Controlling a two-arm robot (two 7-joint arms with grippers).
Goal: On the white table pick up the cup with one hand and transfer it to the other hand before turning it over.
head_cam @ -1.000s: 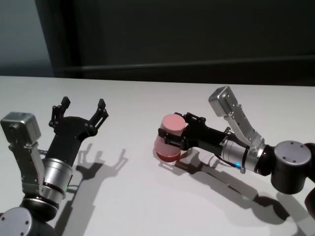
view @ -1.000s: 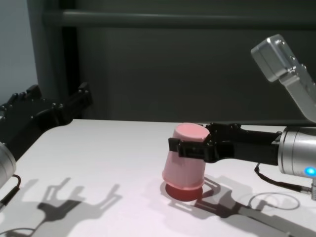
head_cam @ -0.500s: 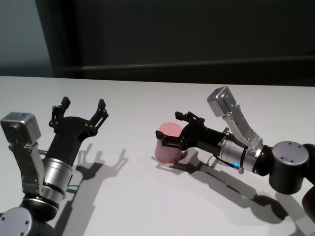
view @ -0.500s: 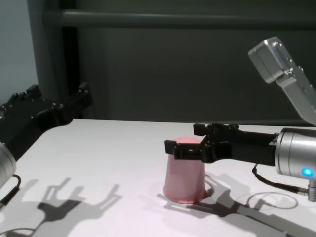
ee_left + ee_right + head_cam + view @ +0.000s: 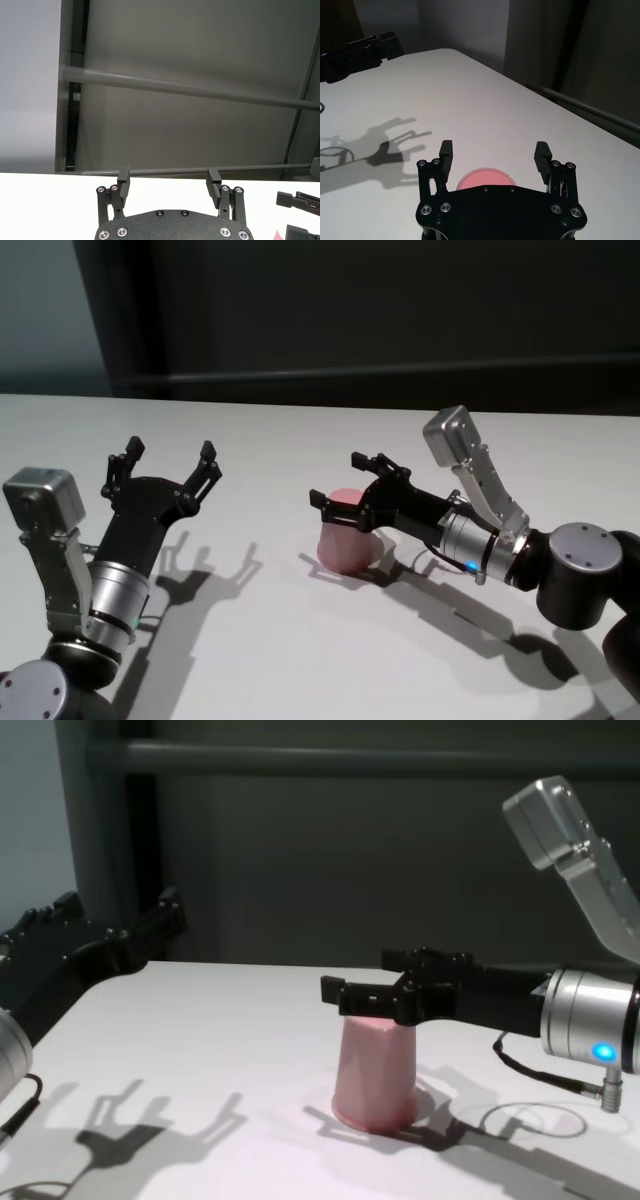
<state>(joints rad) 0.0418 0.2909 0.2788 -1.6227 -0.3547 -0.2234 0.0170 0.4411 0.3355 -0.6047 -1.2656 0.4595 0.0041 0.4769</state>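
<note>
One pink cup (image 5: 345,540) upside down mid-tabletop (image 5: 300,660), likely light, stiff, slippery. Best gripped across its tapered wall. Both tools apart: right tool (image 5: 350,485) around it, left tool (image 5: 168,462) idle near left edge.

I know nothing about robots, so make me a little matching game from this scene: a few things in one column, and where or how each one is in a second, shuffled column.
Column one:
1. cup
2. left gripper
3. right gripper
4. table

Column two:
A. open, lifted above the table's left side, nothing near it
B. plain white, carrying the shadows of both arms
C. pink, standing upside down on the table
D. open, its fingers spread around the cup's top

Pairs: 1-C, 2-A, 3-D, 4-B
</note>
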